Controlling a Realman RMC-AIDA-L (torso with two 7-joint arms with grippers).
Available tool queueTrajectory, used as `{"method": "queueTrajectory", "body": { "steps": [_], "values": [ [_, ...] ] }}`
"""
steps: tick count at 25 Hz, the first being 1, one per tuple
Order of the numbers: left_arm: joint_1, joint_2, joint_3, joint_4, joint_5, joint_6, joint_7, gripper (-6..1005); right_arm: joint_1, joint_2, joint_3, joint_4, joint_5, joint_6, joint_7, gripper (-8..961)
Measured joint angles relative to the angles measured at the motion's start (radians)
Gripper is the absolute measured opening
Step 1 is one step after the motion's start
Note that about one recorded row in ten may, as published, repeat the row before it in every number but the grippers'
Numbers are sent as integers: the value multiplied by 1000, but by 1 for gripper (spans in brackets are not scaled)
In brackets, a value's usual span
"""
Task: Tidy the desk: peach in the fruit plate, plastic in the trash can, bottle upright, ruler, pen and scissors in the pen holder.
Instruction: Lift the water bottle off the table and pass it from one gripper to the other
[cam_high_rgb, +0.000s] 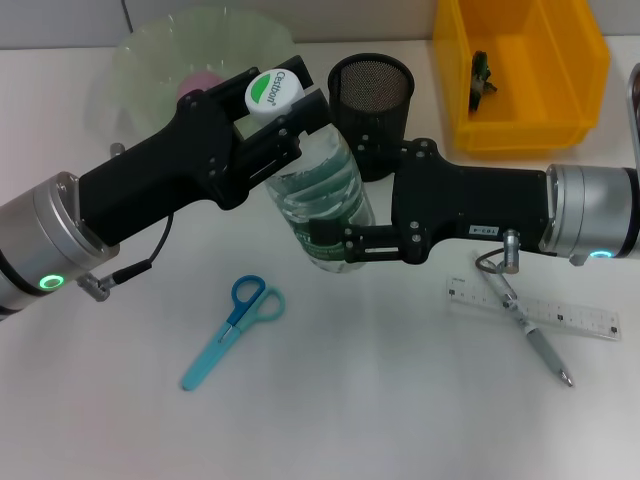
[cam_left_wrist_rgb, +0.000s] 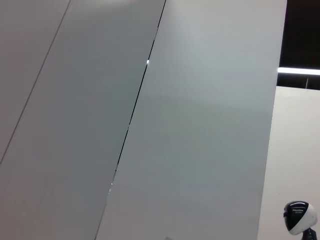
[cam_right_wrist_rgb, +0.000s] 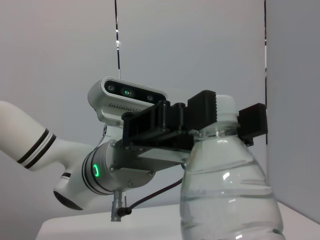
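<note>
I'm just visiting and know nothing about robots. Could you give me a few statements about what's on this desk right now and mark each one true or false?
1. Both grippers hold the water bottle: left gripper at the cap, right gripper at the base. True.
2. The scissors are in the pen holder. False: they lie on the desk.
3. The pen lies across the ruler. True.
4. The peach sits in the yellow bin. False: it is in the clear fruit plate.

Clear bottle (cam_high_rgb: 322, 200) with a white-and-green cap (cam_high_rgb: 273, 91); blue and teal scissors (cam_high_rgb: 232, 316); black mesh pen holder (cam_high_rgb: 371, 100); yellow bin (cam_high_rgb: 520, 70); white table (cam_high_rgb: 380, 400).
</note>
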Motion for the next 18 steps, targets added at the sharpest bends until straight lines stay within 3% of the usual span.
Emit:
{"method": "queueTrajectory", "body": {
  "steps": [18],
  "values": [
    [-14,0,-5,0,2,-5,0,444,19,1,-12,-7,8,10,18,820]
  ]
}}
